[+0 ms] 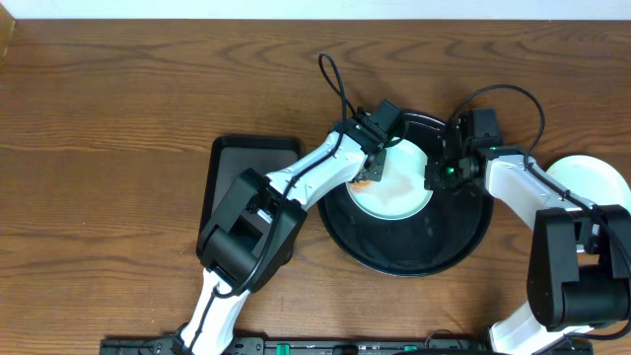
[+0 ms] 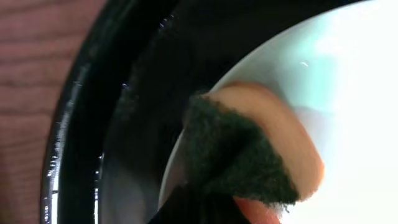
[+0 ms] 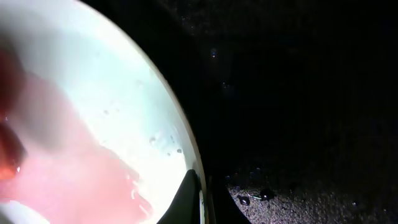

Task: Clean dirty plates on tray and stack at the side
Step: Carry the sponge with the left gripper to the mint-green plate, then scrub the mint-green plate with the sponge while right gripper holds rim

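A pale mint-white plate (image 1: 399, 192) lies in the back half of the large round black tray (image 1: 409, 251). My left gripper (image 1: 367, 177) is shut on an orange sponge with a dark green scouring face (image 2: 249, 149), pressed on the plate's left edge (image 2: 348, 93). My right gripper (image 1: 435, 177) is shut on the plate's right rim; the right wrist view shows its fingers (image 3: 199, 196) pinching the rim (image 3: 180, 137). A pinkish wet patch (image 3: 68, 168) covers part of the plate. Another white plate (image 1: 592, 182) lies on the table at the far right. No pale yellow plate is in view.
A smaller black rectangular tray (image 1: 237, 163) sits left of the round tray, partly under my left arm. The round tray's raised glossy rim (image 2: 78, 124) runs close to the sponge. Water drops (image 3: 261, 196) lie on the tray floor beside the plate.
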